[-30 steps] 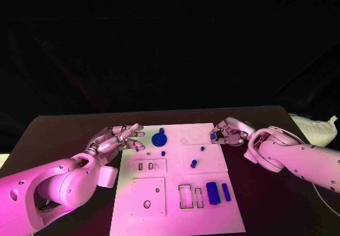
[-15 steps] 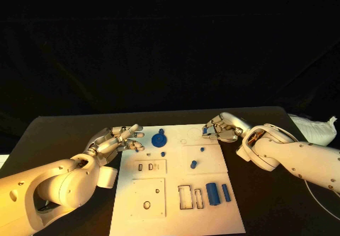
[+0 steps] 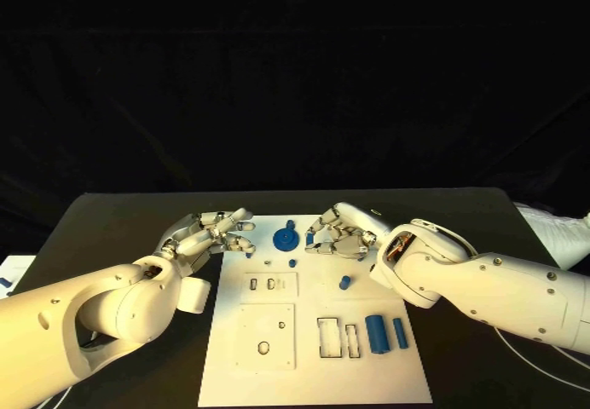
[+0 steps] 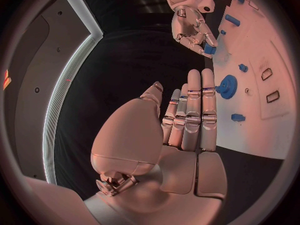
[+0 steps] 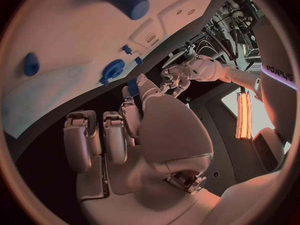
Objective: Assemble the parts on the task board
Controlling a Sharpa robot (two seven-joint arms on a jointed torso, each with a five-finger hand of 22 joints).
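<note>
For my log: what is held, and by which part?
The right hand pinches a small blue part between fingertips; where on it cannot be told. The left hand holds nothing.

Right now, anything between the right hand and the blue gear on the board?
Nothing visible. The right hand, pinching a small blue part, hovers close beside the blue gear; only bare task board shows between them. The left hand is on the gear's far side.

White task board (image 3: 314,358) lies flat, blue parts (image 3: 376,331) scattered on it.
</note>
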